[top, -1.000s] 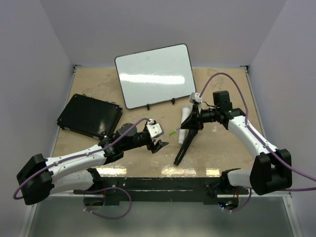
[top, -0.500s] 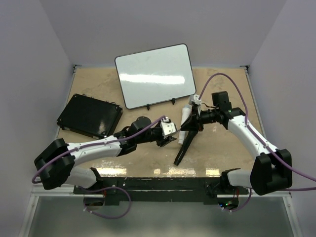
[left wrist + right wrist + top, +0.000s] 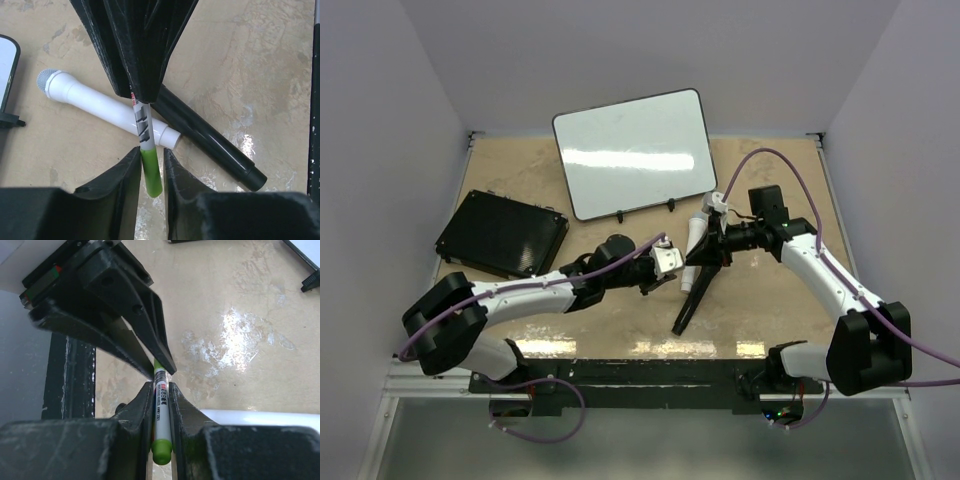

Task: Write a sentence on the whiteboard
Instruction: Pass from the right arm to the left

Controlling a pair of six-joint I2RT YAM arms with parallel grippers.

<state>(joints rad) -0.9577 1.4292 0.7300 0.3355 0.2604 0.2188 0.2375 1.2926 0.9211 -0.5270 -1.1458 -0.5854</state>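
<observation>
The whiteboard (image 3: 632, 150) leans at the back of the table, its face plain white; no sentence shows on it. My right gripper (image 3: 700, 257) (image 3: 161, 390) is shut on the white barrel of a green marker (image 3: 161, 415) (image 3: 142, 125), held above the table. My left gripper (image 3: 672, 263) (image 3: 151, 160) faces it from the left. Its jaws stand narrowly on either side of the marker's green cap (image 3: 151, 172). One finger touches the cap and a thin gap shows at the other.
A white microphone (image 3: 697, 232) (image 3: 100, 102) and a black microphone (image 3: 692, 300) (image 3: 210, 145) lie crossed on the table under the grippers. A black textured pad (image 3: 502, 233) lies at the left. The whiteboard's black feet (image 3: 645, 210) stand just behind.
My left arm has reached right to the marker's cap and its jaws have narrowed around it. The right arm and marker have stayed still.
</observation>
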